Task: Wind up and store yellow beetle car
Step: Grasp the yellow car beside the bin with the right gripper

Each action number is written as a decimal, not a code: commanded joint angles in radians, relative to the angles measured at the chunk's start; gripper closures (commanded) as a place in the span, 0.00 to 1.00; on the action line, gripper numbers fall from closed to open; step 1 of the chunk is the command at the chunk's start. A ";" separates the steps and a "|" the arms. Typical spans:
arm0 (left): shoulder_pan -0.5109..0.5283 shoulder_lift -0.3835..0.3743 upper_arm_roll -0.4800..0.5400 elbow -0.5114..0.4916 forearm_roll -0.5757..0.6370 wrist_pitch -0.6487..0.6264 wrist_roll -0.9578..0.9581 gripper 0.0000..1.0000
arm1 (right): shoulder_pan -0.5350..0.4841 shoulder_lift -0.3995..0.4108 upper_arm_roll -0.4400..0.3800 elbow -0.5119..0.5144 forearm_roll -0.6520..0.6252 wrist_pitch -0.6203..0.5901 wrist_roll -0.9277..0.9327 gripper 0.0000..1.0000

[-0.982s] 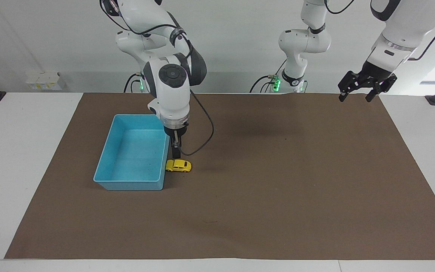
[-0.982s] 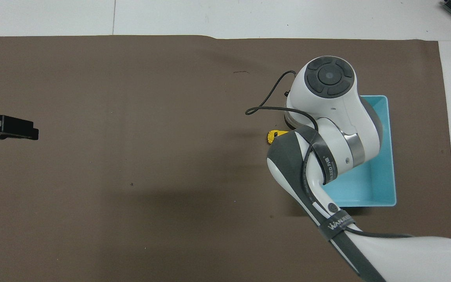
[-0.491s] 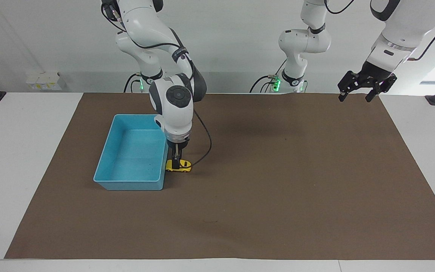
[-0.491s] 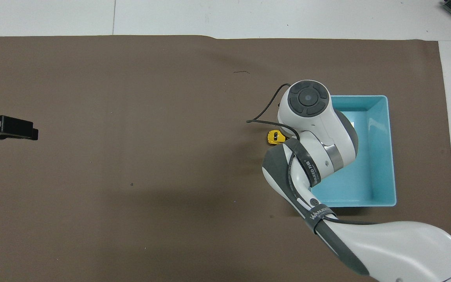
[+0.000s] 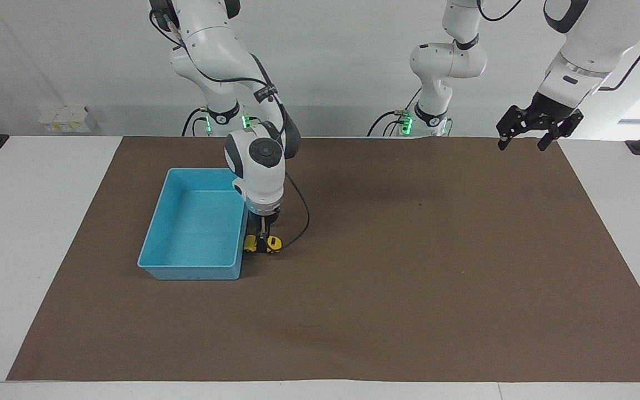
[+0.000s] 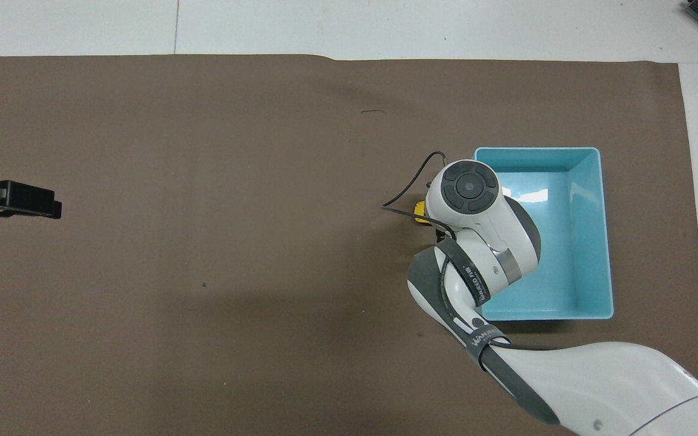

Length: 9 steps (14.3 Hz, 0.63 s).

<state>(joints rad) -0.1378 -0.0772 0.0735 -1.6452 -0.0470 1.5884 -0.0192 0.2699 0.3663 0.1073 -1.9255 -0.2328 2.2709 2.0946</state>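
The yellow beetle car stands on the brown mat right beside the light blue bin, on the bin's side toward the left arm. My right gripper has come straight down onto it, open, a dark finger on each side of the car's middle, so only the yellow ends show. In the overhead view the right arm's wrist covers all but a yellow sliver of the car. My left gripper waits open in the air over the mat's edge at the left arm's end, seen also as the left gripper.
The bin holds nothing and its wall almost touches the car. A black cable loops from the right wrist down over the mat beside the car. The brown mat covers most of the white table.
The right gripper has dropped from just above the car to down around it. The car, the bin and the left arm have not moved.
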 commanded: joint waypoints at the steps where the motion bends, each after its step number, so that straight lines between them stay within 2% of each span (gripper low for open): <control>1: 0.009 -0.004 -0.006 -0.007 0.016 -0.007 0.018 0.00 | -0.020 -0.018 0.008 -0.055 -0.034 0.059 0.038 0.23; 2: 0.007 -0.001 -0.006 -0.001 0.018 -0.001 0.019 0.00 | -0.024 -0.021 0.008 -0.064 -0.034 0.074 0.035 0.48; 3: 0.010 0.004 -0.006 0.005 0.018 -0.001 0.019 0.00 | -0.026 -0.021 0.008 -0.064 -0.034 0.076 0.031 0.99; 6: 0.009 -0.003 -0.006 -0.004 0.016 -0.001 0.019 0.00 | -0.017 -0.017 0.008 -0.038 -0.034 0.043 0.030 1.00; 9: 0.009 -0.003 -0.006 -0.001 0.016 -0.005 0.016 0.00 | 0.014 -0.017 0.008 0.040 -0.034 -0.065 0.031 1.00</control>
<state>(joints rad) -0.1378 -0.0761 0.0734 -1.6453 -0.0470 1.5890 -0.0164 0.2695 0.3583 0.1074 -1.9323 -0.2345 2.2724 2.0950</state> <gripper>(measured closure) 0.000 0.537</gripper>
